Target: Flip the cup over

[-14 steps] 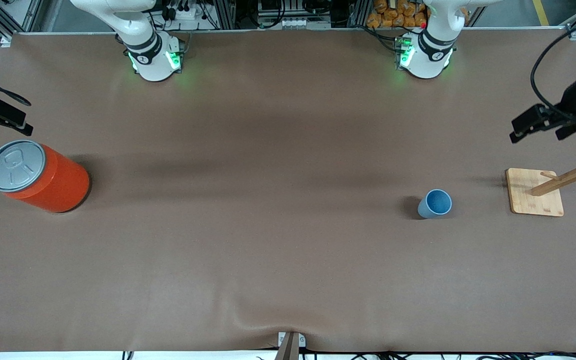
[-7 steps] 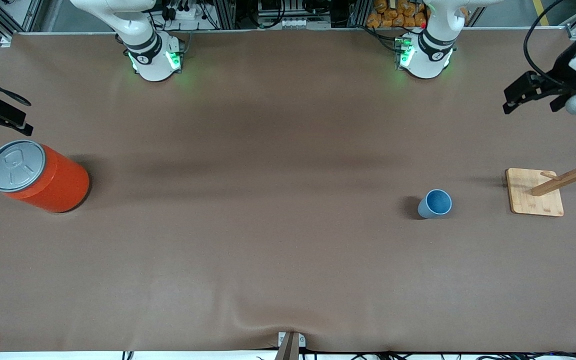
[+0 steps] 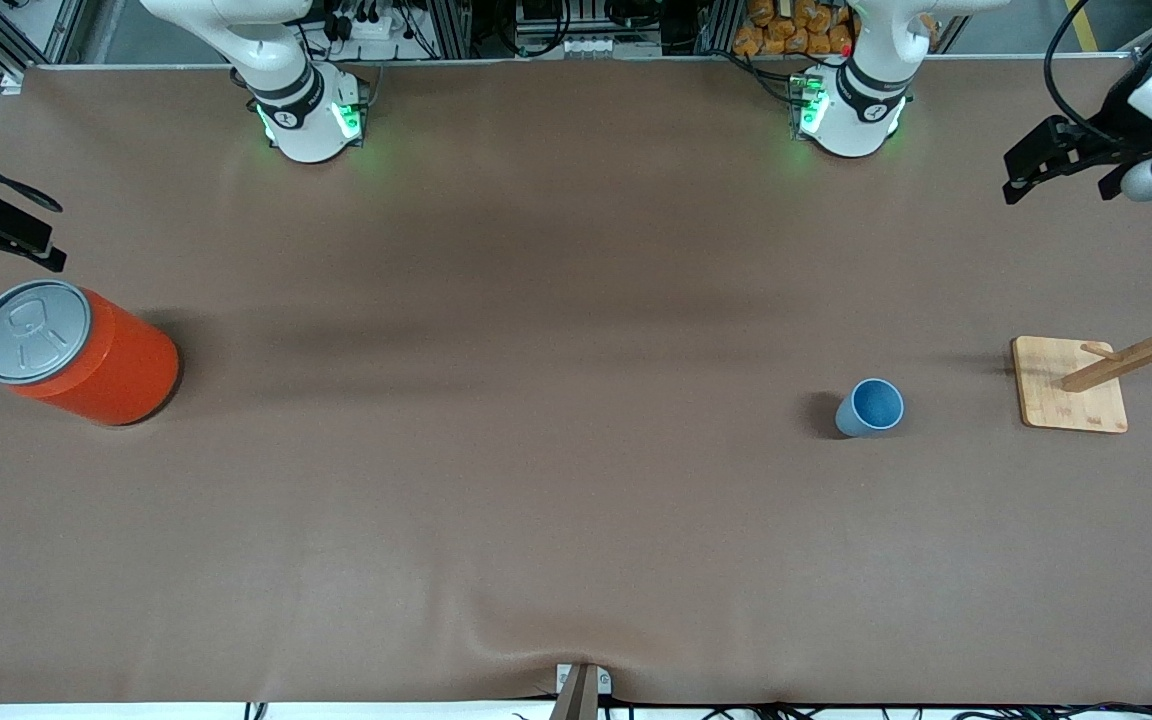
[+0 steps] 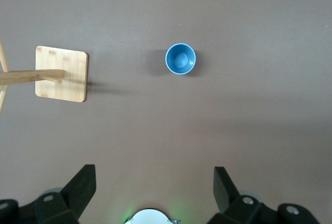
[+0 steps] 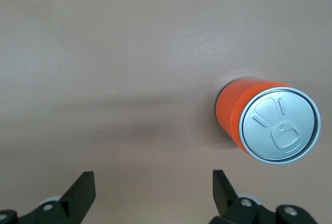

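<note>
A small light blue tapered plastic cup (image 3: pixel 871 408) with a darker blue inside stands upright, mouth up and empty, on the brown worktop (image 3: pixel 536 450) toward the left arm's end, near a square bamboo base (image 3: pixel 1069 384) carrying a branched wooden rack (image 3: pixel 1151 348). A large orange can (image 3: pixel 76 352) with a closed grey pull-tab lid stands upright at the right arm's end, well apart from the cup. The left end effector (image 4: pixel 154 189) hangs high over the worktop near the rack, fingers spread apart and holding nothing. The right end effector (image 5: pixel 153 190) waits above the worktop beside the can, fingers likewise apart and empty.
</note>
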Action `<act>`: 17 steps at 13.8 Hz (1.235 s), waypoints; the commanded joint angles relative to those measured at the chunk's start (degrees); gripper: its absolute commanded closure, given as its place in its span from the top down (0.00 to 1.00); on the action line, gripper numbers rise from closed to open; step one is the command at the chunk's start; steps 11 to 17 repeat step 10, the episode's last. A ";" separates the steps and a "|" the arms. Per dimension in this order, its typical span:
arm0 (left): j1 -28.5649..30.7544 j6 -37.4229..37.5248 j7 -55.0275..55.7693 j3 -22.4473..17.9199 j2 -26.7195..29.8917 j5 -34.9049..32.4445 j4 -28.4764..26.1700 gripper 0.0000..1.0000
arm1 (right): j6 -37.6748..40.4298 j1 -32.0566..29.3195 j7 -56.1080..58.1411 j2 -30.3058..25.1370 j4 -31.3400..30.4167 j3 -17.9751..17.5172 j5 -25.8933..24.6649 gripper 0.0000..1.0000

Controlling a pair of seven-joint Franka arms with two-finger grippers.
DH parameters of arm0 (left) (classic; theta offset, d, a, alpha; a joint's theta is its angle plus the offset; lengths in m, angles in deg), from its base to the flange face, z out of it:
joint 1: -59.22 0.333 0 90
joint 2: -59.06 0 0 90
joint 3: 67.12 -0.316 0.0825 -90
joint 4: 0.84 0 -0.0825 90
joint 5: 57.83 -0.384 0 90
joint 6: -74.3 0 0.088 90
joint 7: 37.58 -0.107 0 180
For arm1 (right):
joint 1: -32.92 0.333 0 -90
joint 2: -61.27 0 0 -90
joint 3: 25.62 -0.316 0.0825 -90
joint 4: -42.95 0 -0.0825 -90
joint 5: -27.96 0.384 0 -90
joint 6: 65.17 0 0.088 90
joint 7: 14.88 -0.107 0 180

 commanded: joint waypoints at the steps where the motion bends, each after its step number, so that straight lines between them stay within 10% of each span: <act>1: -0.93 0.64 -0.57 -2.31 0.11 -1.03 2.22 1.00 | -0.23 0.35 -0.36 0.02 0.21 0.03 -0.52 1.00; 17: -1.72 2.84 -0.57 -2.58 0.37 -1.12 2.23 1.00 | -0.32 0.27 -0.36 0.02 0.21 0.03 -0.52 1.00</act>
